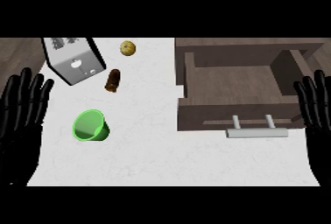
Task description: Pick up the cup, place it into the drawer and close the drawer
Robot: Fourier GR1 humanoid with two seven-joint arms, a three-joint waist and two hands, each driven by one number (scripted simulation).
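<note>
Both hands, left (22, 114) and right (317, 114), rest fingers straight beside white counter (161, 157), green cup (90, 126), open drawer (236, 87).

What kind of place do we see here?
Most likely a kitchen counter: a white countertop carries a toaster, a green cup and an open wooden drawer with a metal handle.

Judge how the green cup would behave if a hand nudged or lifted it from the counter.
The green cup appears to stand upright, so a nudge would probably slide or tip it. Its tapered walls look rigid and thin, likely light. The smooth surface might slip between fingers.
</note>
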